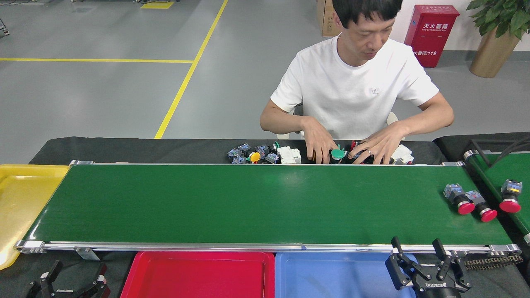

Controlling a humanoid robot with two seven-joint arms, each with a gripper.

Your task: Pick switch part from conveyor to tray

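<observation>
Switch parts [458, 198]: two red-capped push-button units lying on the conveyor [265, 205] at its right end, touching or nearly so, caps pointing toward my side, well clear of both rails. A third red-capped one [509, 196] sits on the other green belt off the conveyor's right end, about to ride onto mine. My right gripper [420, 258] hovers just below the conveyor's near rail, over the blue tray's [331, 275] right part, fingers spread and empty. My left gripper [72, 279] is low below the conveyor's left end, also spread, holding nothing. Red tray [198, 275] sits below the conveyor's near rail, left of the blue one, nothing in it. Across the conveyor a person [356, 82] has both hands in a pile of loose parts [265, 154]. Step as I judge it: pre-grasp, nothing picked. Next move calls for right arm up and over the near rail, down on the nearer button body, clamp without nudging its neighbour, then carry left to the red tray.
</observation>
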